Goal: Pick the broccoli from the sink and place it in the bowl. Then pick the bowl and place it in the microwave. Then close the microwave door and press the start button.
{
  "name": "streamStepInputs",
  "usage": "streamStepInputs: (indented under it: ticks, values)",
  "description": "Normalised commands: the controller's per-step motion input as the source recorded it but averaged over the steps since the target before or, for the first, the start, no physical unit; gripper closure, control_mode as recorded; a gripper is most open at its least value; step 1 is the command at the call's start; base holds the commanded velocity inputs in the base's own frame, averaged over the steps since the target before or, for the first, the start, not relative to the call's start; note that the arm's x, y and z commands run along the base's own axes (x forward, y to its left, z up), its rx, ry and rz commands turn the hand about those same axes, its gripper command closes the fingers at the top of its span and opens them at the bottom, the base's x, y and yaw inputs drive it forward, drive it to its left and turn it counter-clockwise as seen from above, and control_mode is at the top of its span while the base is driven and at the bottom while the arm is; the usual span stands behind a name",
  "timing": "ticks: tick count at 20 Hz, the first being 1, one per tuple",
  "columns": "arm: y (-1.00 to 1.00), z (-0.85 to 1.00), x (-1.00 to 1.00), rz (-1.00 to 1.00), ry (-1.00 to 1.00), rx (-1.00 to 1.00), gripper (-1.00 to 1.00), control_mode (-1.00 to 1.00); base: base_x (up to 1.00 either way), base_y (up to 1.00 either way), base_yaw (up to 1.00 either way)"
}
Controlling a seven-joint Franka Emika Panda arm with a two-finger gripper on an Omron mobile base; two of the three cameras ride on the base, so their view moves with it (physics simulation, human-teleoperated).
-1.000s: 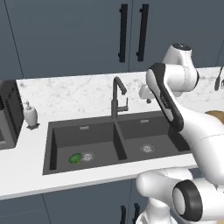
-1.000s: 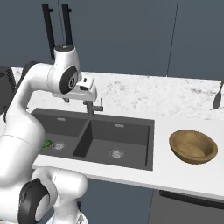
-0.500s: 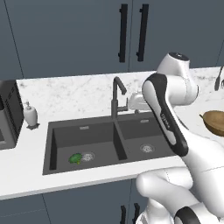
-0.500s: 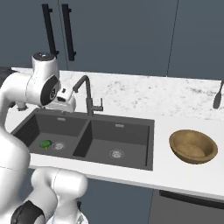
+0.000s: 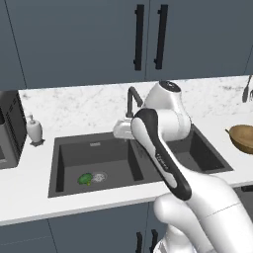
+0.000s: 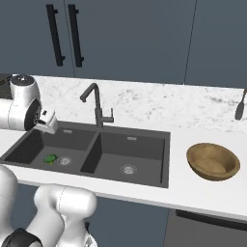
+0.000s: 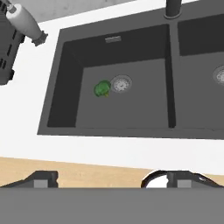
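Note:
The broccoli [image 7: 102, 89] lies on the floor of the sink's left basin, just left of the round drain [image 7: 121, 83]; it also shows as broccoli [image 5: 85, 179] and broccoli [image 6: 49, 158]. My gripper [image 7: 112, 178] hangs high above the sink [image 7: 65, 78], open, with nothing between its fingertips [image 7: 41, 178]. The hand [image 6: 48, 122] sits over the left basin's front edge. The brown bowl [image 6: 213, 161] stands empty on the counter right of the sink; bowl [image 5: 242, 138] is cut by the frame edge. The dark microwave [image 5: 9, 133] is cut off at the far left, its door hidden.
A dark curved faucet [image 6: 98, 107] rises behind the divider between the basins. A white soap dispenser [image 5: 33, 129] stands on the marble counter left of the sink. A dark utensil [image 6: 240, 109] hangs at the far right. Dark cabinets with black handles [image 5: 148, 37] fill the wall above.
The arm has swung left, from beside the faucet over the right basin to above the left basin. Broccoli and bowl have stayed where they were.

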Motion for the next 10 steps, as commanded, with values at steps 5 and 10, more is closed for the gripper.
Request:
streamStepInputs:
  ticks: [5,10]
  values:
    - [0.45,-0.08,0.60,0.00,0.25,0.00,-1.00,-1.00,0.00,0.00,0.00]
    - [0.43,-0.28,0.38,0.00,0.36,0.00,-1.00,-1.00,0.00,0.00,0.00]
